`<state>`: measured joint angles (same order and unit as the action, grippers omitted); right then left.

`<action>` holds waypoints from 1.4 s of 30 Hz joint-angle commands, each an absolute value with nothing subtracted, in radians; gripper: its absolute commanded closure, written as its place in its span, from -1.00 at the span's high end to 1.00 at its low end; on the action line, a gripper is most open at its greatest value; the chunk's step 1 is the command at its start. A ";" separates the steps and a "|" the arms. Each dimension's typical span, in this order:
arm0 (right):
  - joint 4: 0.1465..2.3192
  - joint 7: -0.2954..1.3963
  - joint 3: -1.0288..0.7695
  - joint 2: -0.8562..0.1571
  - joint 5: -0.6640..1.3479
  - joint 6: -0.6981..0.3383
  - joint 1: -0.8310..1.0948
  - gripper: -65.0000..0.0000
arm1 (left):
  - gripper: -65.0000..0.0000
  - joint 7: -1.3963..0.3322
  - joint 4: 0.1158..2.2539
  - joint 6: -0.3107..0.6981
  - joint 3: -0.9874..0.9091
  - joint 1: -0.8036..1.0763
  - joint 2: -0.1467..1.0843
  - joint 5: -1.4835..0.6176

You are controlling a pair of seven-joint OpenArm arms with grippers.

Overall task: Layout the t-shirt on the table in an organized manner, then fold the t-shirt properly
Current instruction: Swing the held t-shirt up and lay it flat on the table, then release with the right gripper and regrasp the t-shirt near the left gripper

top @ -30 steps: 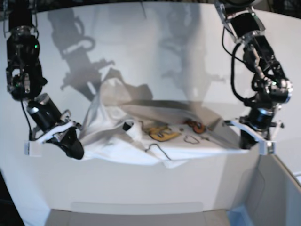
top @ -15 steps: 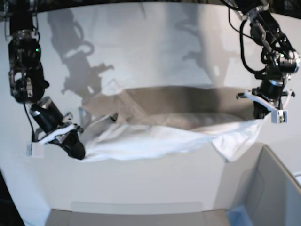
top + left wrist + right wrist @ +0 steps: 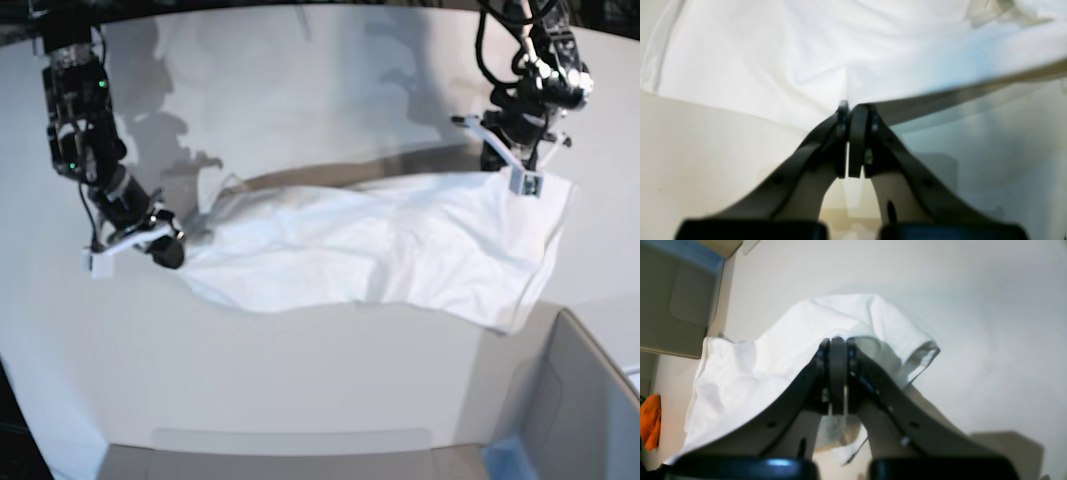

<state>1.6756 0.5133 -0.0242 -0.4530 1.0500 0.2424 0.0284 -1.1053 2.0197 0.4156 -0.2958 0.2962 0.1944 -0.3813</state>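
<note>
Base view: the t-shirt (image 3: 380, 255) was held stretched above the table (image 3: 300, 390) between both arms, its printed front not visible; the right gripper (image 3: 165, 250), at the left of the scene, was clamped on one edge, and the left gripper (image 3: 505, 165), at the far right, on another; against the frame a second earlier, the cloth had been spread wider and carried farther away. Left wrist view: the left gripper (image 3: 853, 115) was seen shut on a taut hem of the t-shirt (image 3: 773, 60). Right wrist view: the right gripper (image 3: 836, 346) was pinched on a fold beside a sleeve opening. The laying-out step was judged in hand; lowering the cloth flat, with tension kept, was called for next.
</note>
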 commanded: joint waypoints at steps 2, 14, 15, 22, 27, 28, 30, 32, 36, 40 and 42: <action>1.753 0.479 -0.044 -0.467 1.056 0.228 -0.001 -1.00 | -1.00 -1.075 2.045 0.409 -0.341 0.278 0.209 -0.378; 1.727 0.479 -0.002 -0.460 1.053 0.228 0.051 -1.00 | -1.00 -1.144 2.023 0.409 -0.343 0.274 0.209 -0.375; 1.724 0.479 0.008 -0.458 1.053 0.228 0.053 -1.00 | -1.00 -1.145 2.022 0.409 -0.337 0.274 0.209 -0.375; 1.721 0.479 0.047 -0.458 1.053 0.228 0.082 -1.00 | -1.00 -1.153 2.020 0.409 -0.335 0.277 0.209 -0.375; 1.728 0.479 0.068 -0.456 1.053 0.228 0.111 -0.76 | -0.76 -1.153 2.018 0.409 -0.334 0.278 0.205 -0.375; 1.728 0.479 0.073 -0.458 1.053 0.228 0.117 -0.68 | -0.74 -1.153 2.018 0.409 -0.334 0.278 0.203 -0.375; 1.738 0.479 0.079 -0.461 1.053 0.228 0.130 -0.51 | -0.73 -1.153 2.018 0.409 -0.334 0.278 0.203 -0.375; 1.765 0.479 0.079 -0.461 1.052 0.228 0.151 -0.42 | -0.73 -1.153 2.018 0.409 -0.334 0.294 0.203 -0.375; 1.857 0.479 0.077 -0.464 1.052 0.228 0.196 -0.39 | -0.73 -1.155 2.006 0.409 -0.334 0.306 0.202 -0.375; 1.963 0.481 0.107 -0.476 1.050 0.228 0.220 -0.39 | -0.73 -1.155 1.952 0.409 -0.343 0.306 0.200 -0.378; 1.977 0.481 0.160 -0.486 1.050 0.228 0.208 -0.39 | -0.73 -1.155 1.942 0.409 -0.344 0.306 0.193 -0.378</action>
<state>1.9602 0.4908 0.1665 -0.4759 1.0439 0.2382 0.2150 -1.1698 1.9270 0.4114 -0.3401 0.3099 0.1875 -0.3683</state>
